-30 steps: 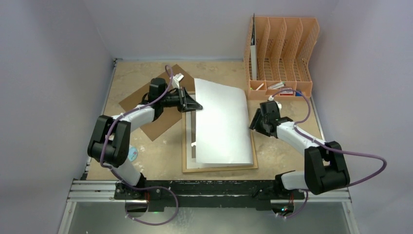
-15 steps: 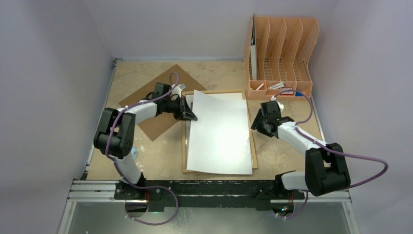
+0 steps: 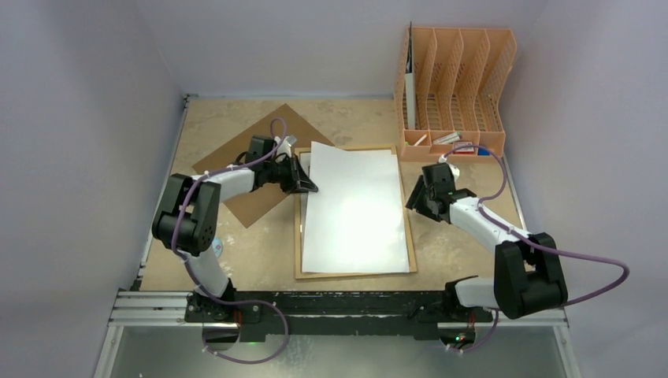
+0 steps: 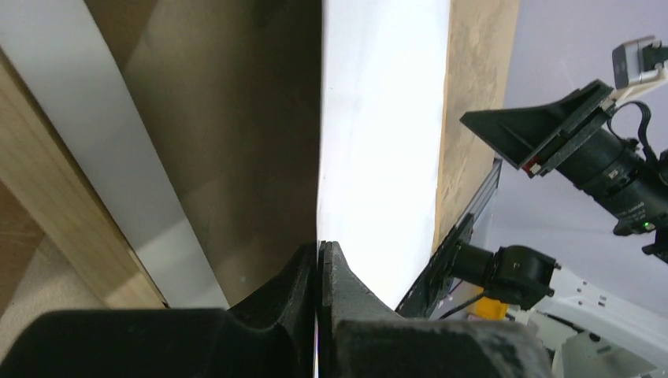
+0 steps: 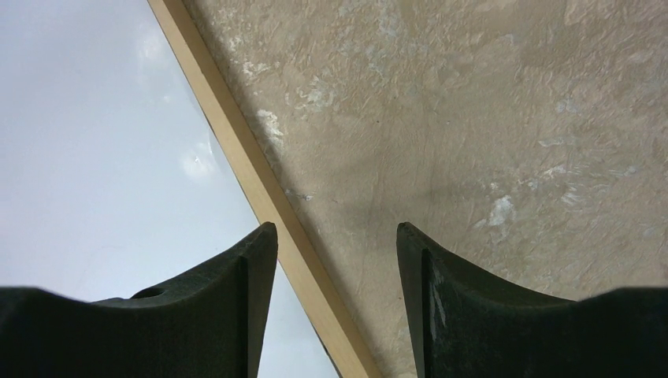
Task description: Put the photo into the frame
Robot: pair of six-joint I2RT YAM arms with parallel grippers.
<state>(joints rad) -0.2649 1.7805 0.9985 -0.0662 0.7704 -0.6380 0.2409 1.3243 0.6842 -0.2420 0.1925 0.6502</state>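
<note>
The frame (image 3: 354,273) lies flat mid-table, its light-wood border showing round a large white sheet (image 3: 354,209) that covers its inside. My left gripper (image 3: 309,187) is shut on the sheet's left edge near the far corner. In the left wrist view the jaws (image 4: 320,246) pinch the sheet (image 4: 382,142) over the white mat (image 4: 102,150) and wood border (image 4: 55,236). My right gripper (image 3: 413,203) is open and empty, straddling the frame's right border (image 5: 252,173) from above. The cat photo is hidden or out of view.
A brown fibreboard back (image 3: 252,169) lies on the table left of the frame, under my left arm. An orange file organiser (image 3: 457,79) stands at the back right with small items in its base. Walls close in both sides.
The white sheet, held up and tilted a second ago, has come down over the frame, its left edge still held up. My left gripper lowered with it. The right arm barely moved.
</note>
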